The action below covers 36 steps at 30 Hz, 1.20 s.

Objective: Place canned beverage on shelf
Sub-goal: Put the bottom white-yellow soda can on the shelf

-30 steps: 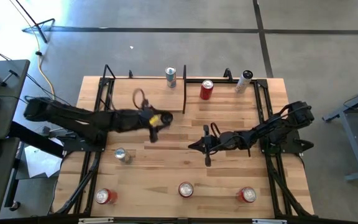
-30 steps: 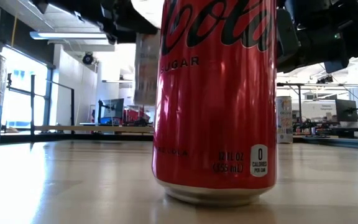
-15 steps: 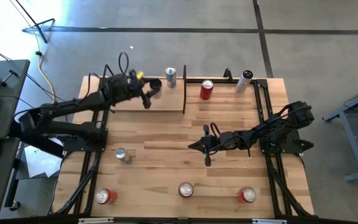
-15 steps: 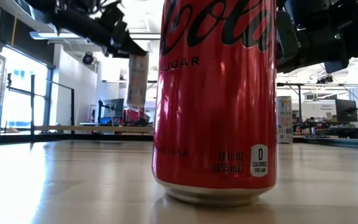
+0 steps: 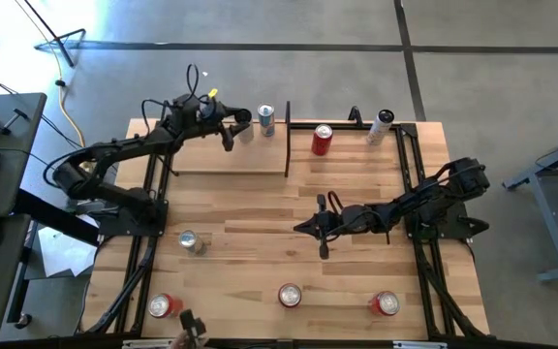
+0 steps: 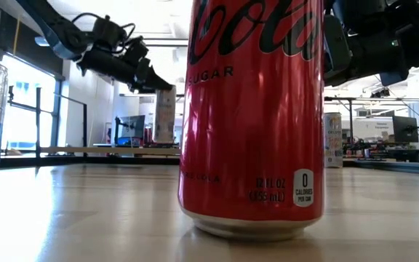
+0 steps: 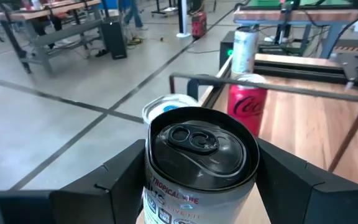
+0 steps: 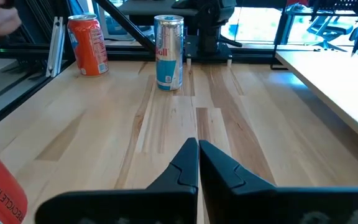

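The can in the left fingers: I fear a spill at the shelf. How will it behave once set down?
The can looks tall and narrow, so it may tip if released tilted. Its metal wall looks smooth, so it could slip in the left gripper. On its side, it would likely roll along the shelf.

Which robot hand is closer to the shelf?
The left gripper is closer: it is over the shelf at its far edge, shut on a can. The right gripper waits shut over the table's middle, off the shelf.
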{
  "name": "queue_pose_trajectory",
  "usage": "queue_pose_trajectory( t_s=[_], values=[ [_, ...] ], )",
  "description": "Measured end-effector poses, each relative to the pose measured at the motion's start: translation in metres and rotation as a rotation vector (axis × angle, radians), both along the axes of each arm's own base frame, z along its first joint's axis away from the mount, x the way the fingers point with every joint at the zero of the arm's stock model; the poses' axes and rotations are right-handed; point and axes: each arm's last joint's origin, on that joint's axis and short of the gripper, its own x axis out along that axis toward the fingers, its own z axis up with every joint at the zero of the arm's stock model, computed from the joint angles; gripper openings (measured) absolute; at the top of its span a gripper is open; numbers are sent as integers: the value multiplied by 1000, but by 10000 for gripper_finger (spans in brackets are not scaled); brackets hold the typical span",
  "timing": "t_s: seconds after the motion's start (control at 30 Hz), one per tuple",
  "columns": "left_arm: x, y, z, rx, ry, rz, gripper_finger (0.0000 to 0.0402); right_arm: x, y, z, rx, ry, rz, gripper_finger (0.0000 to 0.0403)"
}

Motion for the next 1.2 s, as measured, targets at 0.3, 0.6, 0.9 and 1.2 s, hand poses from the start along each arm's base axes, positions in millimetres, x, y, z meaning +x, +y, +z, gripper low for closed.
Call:
queue_pose_trajectory(
  t_s=[0.3,0.6,0.9,1.2],
  values=[
    [0,11,-12,-23,15,19,241,0,0,0,4,2,-1,0],
    [0,11,-12,-18,13,23,265,0,0,0,7,2,-2,0],
    [0,11,-12,-24,10,30,272,0,0,0,7,2,-2,0],
    [0,11,-12,-11,17,26,273,0,0,0,7,2,-2,0]
  ],
)
